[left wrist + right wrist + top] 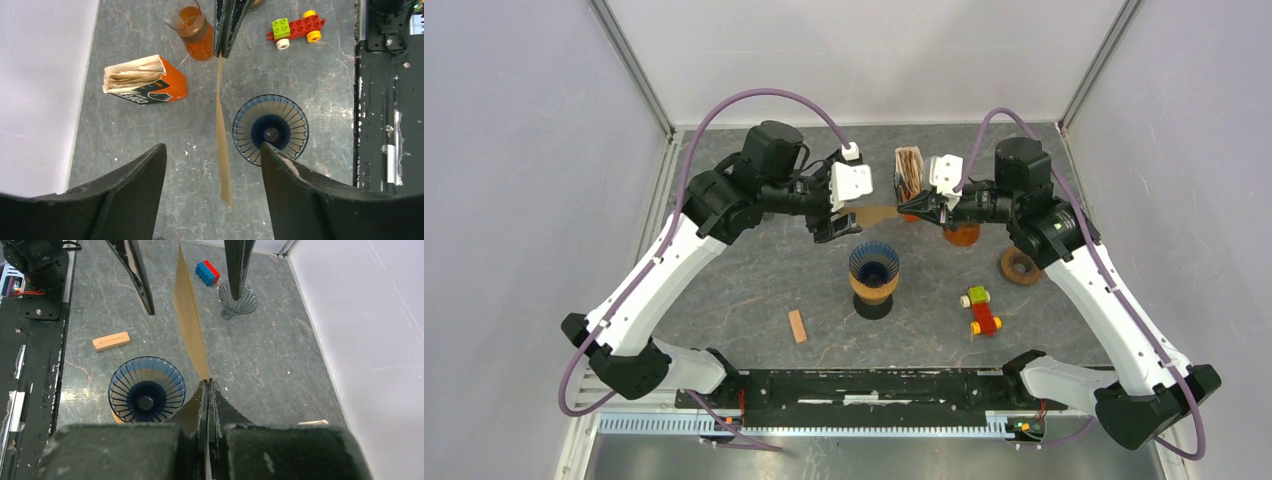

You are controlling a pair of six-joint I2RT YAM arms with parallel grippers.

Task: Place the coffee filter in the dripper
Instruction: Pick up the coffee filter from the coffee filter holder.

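The dripper (874, 265) stands at the centre of the table (754, 280). Just above it in the frame, the filter (879, 214) runs sideways. Its right end is in the right gripper (916, 208). Its left end lies between the spread fingers of the left gripper (832, 224), touching neither. A box (909, 172) stands behind the filter, toward top centre. A glass (962, 236) sits right of the filter, partly under the right arm, with a ring (1021, 266) farther right. A toy car (982, 310) lies lower right of the dripper, and a wooden block (797, 325) lower left.

Brown filter (221, 145) flat, edge-on, airborne beside upright blue dripper (291, 125).
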